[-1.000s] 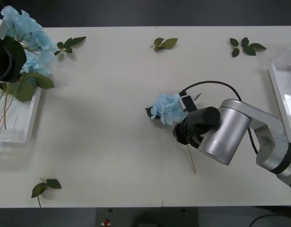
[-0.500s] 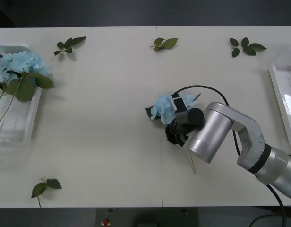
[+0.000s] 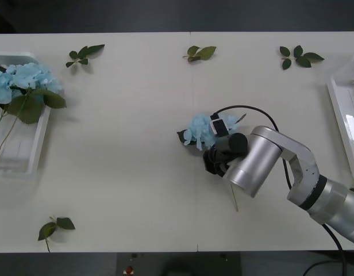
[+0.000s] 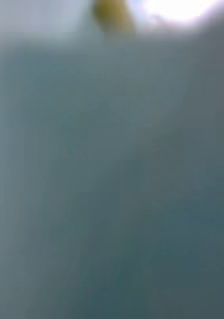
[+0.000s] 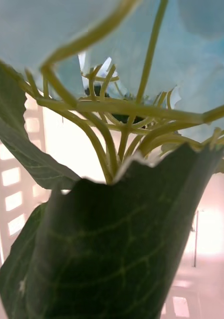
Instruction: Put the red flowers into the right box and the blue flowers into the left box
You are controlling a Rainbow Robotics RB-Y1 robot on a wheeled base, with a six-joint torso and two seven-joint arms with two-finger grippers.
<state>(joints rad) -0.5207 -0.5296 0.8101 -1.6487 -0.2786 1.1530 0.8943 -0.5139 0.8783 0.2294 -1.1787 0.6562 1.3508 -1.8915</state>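
At mid-bench, my right jaws [image 3: 214,163] are down over the stem of a blue flower [image 3: 201,130], just behind its head; whether they are spread or pinching I cannot tell. I judge this the pick-up step. Next I need a firm pinch on the stem, a lift, then a long carry across to the left box [image 3: 29,164], where other blue flowers [image 3: 24,77] already lie. This flower's long axis runs diagonally, head toward the far left, stem tip [image 3: 235,204] toward me.
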